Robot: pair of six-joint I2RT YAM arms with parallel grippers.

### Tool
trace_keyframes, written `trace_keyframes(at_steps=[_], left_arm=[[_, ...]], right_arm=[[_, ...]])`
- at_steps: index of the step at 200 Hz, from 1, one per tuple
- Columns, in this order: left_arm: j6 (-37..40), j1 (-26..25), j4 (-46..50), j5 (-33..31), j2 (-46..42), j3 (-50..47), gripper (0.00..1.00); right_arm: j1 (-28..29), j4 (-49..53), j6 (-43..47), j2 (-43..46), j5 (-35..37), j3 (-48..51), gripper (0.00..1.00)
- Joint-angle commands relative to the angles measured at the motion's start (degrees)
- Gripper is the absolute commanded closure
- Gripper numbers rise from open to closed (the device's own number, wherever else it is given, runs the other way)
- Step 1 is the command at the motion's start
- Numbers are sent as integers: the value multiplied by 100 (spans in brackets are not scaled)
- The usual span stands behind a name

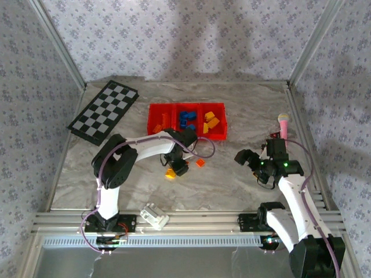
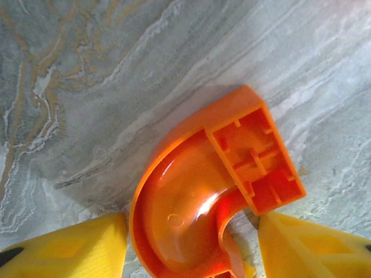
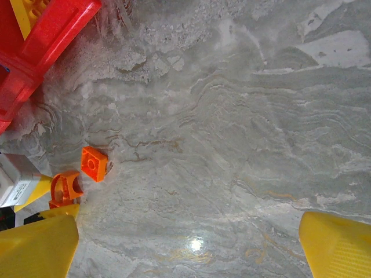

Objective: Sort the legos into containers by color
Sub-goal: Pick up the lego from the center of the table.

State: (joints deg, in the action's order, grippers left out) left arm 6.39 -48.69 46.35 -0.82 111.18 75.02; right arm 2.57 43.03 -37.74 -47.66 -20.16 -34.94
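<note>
An orange curved lego [image 2: 191,214] lies on the marble table between my left gripper's [image 2: 194,258] yellow fingers [image 2: 75,249], which are closing on it. From above, the left gripper [image 1: 177,168] is in front of the red containers [image 1: 215,136], with the curved lego [image 1: 170,172] beneath it. A small orange square lego [image 1: 200,163] lies just to its right. The left bin holds an orange lego [image 1: 166,119], the middle bin blue legos [image 1: 186,119], the right bin yellow-orange legos [image 1: 211,120]. My right gripper [image 1: 246,157] hovers open over bare table; its wrist view shows the square lego [image 3: 93,164].
A black-and-white checkerboard [image 1: 104,111] lies at the back left. A white block [image 1: 154,216] sits near the front rail. A pink-topped object [image 1: 283,123] stands at the right edge. A red container corner [image 3: 40,40] reaches into the right wrist view.
</note>
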Motion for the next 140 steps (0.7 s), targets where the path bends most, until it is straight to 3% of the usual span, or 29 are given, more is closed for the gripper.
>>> trace_keyframes(at_steps=[1,109,140], left_arm=[[-24,-18,57,-40,364,-69,43],[-94,-27,-111,190,309,65,64],[-121,-27,-173,334,314,141,65]], right_arm=[[27,57,-20,64,117,31,0],[20,13,-57,59,117,75,0],[19,13,-48,68,109,75,0]])
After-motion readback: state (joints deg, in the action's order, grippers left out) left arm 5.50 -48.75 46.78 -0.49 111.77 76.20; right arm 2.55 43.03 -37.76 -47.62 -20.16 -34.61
